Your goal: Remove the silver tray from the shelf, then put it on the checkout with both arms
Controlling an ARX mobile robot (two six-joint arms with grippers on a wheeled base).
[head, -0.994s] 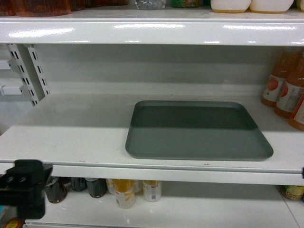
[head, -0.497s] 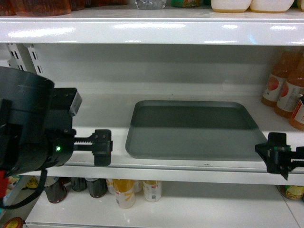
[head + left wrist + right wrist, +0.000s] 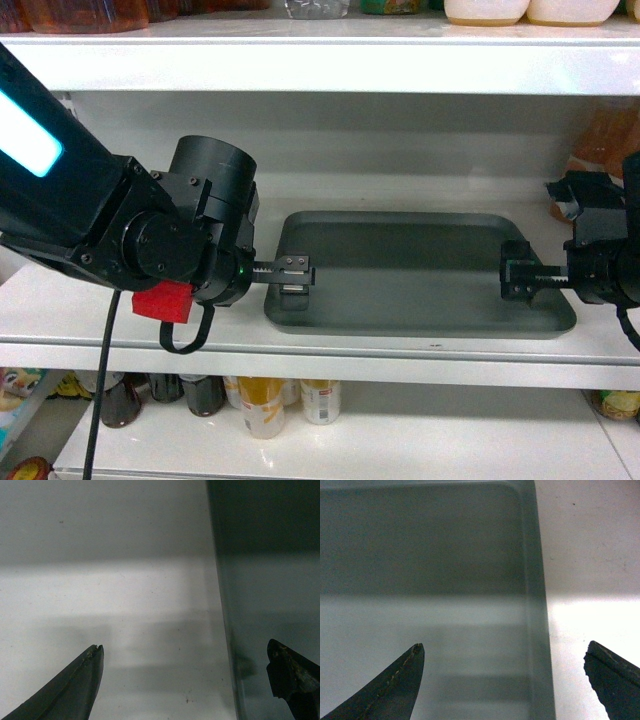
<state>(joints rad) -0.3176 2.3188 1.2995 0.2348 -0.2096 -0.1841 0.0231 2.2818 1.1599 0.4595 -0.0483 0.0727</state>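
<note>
On the shelf (image 3: 130,310), both tools, left (image 3: 294,273) and right (image 3: 517,277), gape astride the tray's (image 3: 410,275) side rims; best lower evenly, then pinch together.

You see the silver tray (image 3: 410,275) flat on the shelf (image 3: 130,290), lying between your left pincer (image 3: 293,272) and your right pincer (image 3: 517,274).

White back panel (image 3: 400,140), bottles (image 3: 265,400) on lower tier, glare on upper board (image 3: 330,65)
</note>
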